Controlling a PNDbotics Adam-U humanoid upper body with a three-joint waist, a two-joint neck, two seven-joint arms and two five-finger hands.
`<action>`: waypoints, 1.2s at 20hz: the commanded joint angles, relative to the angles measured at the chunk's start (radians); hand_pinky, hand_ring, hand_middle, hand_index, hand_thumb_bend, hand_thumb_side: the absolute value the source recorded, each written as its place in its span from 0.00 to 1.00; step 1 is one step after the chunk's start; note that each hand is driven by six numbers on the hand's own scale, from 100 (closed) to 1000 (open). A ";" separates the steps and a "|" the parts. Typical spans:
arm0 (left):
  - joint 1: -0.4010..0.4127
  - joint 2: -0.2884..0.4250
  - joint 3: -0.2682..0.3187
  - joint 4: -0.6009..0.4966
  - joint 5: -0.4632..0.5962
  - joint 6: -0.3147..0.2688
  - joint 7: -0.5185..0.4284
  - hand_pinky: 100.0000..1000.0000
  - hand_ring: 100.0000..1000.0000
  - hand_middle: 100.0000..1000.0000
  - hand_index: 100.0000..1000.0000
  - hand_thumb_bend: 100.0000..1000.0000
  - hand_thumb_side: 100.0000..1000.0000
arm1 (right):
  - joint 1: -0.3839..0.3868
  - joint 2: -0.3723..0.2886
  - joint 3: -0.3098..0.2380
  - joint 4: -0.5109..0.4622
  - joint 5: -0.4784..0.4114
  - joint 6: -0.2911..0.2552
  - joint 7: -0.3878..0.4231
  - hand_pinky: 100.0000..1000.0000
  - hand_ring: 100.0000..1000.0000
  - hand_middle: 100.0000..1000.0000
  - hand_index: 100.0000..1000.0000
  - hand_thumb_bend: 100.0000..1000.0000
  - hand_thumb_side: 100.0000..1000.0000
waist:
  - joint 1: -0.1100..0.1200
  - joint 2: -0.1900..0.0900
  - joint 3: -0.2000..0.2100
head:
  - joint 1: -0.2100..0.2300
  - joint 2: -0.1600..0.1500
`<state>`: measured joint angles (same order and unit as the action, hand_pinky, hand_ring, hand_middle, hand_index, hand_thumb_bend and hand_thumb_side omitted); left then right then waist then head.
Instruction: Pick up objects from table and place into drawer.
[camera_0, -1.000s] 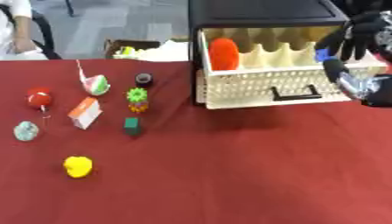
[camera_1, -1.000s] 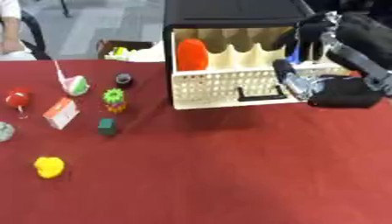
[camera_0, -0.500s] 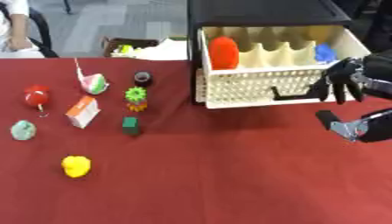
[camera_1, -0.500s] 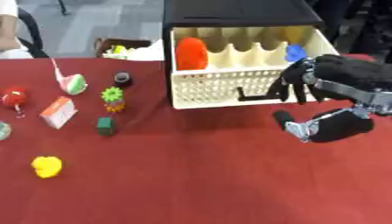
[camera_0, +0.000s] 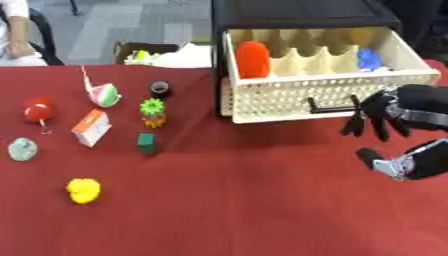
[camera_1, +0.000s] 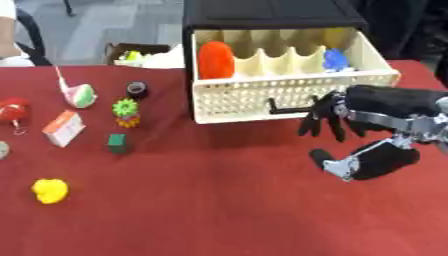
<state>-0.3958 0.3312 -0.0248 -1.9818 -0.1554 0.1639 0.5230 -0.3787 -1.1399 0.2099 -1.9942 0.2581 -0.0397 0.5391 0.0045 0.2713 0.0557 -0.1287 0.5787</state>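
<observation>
**Over by the open drawer, an empty right hand hangs while the pickings wait on the left**

Over on the right of the red counter (camera_0: 262, 200), the robot's right hand (camera_1: 337, 117) hangs just in front of the drawer (camera_0: 324, 92), fingers pointing down and spread, holding nothing at all. Its thumb (camera_1: 337, 165) juts out lower down, well apart from the fingers, so this is a slack, open hand. It sits just beside the dark handle (camera_0: 328, 106) on the drawer's perforated front, and my read is it's between jobs rather than about to grab.

Look inside that drawer: it's pulled right out of the black cabinet (camera_0: 302, 15), which is why the compartments face the camera. An orange-red object (camera_0: 253, 59) stands in the leftmost slot, and a blue object (camera_0: 368, 57) sits toward the right end. Two already in, by the look of it.

Everything else lies well away on the left, spread apart so each has room for fingers around it: a yellow object (camera_0: 83, 190) nearest the front edge, a green block (camera_0: 146, 142), an orange-and-white box (camera_0: 91, 128), a green gear on an orange one (camera_0: 153, 112), a dark round piece (camera_0: 160, 89), a red ball (camera_0: 38, 110), a grey-green lump (camera_0: 22, 148) and a red-green-white object (camera_0: 103, 94).

The left hand shows in neither view. Plenty remains, I'd say, and the reach across looks long from that side.
</observation>
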 joint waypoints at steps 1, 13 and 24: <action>-0.002 0.000 0.006 -0.018 0.004 0.004 -0.009 0.29 0.49 0.53 0.75 0.00 0.82 | -0.018 -0.029 0.007 -0.006 -0.006 0.023 0.021 0.21 0.41 0.59 0.80 0.00 0.37 | 0.000 -0.014 0.003 | -0.009 -0.007; 0.038 -0.037 0.006 -0.018 0.018 0.003 -0.021 0.29 0.49 0.52 0.75 0.00 0.83 | -0.059 0.013 0.060 -0.006 0.037 0.134 0.116 0.21 0.42 0.65 0.84 0.00 0.39 | 0.001 -0.003 0.019 | -0.025 -0.016; 0.044 -0.043 0.007 -0.018 0.015 0.005 -0.021 0.30 0.49 0.53 0.75 0.00 0.83 | -0.077 0.018 0.056 -0.006 0.062 0.202 0.140 0.19 0.42 0.64 0.84 0.00 0.40 | -0.001 0.002 0.025 | -0.027 -0.026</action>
<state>-0.3447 0.2794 -0.0270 -1.9818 -0.1407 0.1719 0.5010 -0.4411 -1.1027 0.2833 -1.9942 0.3073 0.1544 0.6819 0.0042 0.2875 0.0801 -0.1525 0.5656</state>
